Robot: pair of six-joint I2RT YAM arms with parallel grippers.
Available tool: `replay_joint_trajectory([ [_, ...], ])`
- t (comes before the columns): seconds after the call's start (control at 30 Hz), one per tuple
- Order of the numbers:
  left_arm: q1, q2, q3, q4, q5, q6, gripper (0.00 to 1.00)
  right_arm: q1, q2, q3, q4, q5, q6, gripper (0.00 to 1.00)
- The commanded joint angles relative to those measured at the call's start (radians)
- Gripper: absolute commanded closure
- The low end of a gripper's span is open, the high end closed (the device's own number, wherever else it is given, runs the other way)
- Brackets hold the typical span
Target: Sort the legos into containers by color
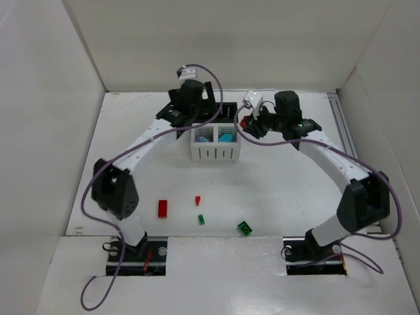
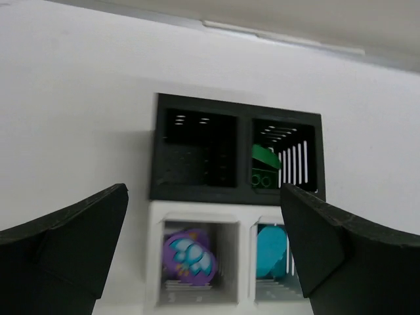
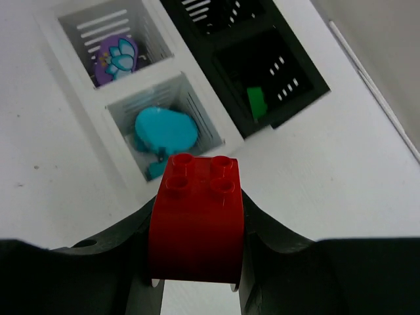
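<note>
My left hand (image 2: 203, 197) hangs over the bin (image 1: 215, 155) with its fingers spread wide. It holds nothing and touches nothing.

My right hand (image 3: 197, 262) is clamped on a red brick (image 3: 197, 226). One finger presses each side of it, and its four studs face the camera. From above, this hand sits just off the right side of the bin, over the desk (image 1: 282, 190). The brick is in the air, not in any compartment.

In the bin, as the left wrist camera sees it:
- The right black compartment holds a green piece (image 2: 264, 163) leaning against its wall.
- The left white compartment holds a round purple piece (image 2: 189, 256) with a pale flower print.
- The right white compartment beside it holds a cyan piece (image 2: 270, 252).
- I cannot make out anything in the left black compartment, which is dark.

Four legos lie loose on the desk near the arm bases, well apart from the bin:
- a flat red piece (image 1: 162, 208) on the left
- a small red bit (image 1: 197, 200)
- a small green bit (image 1: 201, 219) just below it
- a green block (image 1: 245, 228) further right
</note>
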Motion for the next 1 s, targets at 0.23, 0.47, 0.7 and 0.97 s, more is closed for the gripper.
replay_joint_trajectory([
  [0.23, 0.094, -0.585, -0.505, -0.179, -0.171, -0.312, 0.0, 0.173, 0.535, 0.662, -0.055, 0.06, -0.054, 0.99],
  [0.47, 0.094, -0.699, -0.702, -0.213, -0.076, -0.371, 0.0, 0.198, 0.803, 1.009, -0.132, 0.103, -0.054, 0.91],
  [0.7, 0.094, -0.8, -0.803, -0.202, 0.014, -0.403, 0.0, 0.207, 0.851, 1.05, -0.081, 0.126, -0.054, 0.76],
  [0.97, 0.094, -0.809, -0.84, -0.202, 0.043, -0.421, 0.0, 0.216, 0.784, 0.965, -0.055, 0.115, -0.054, 0.37],
])
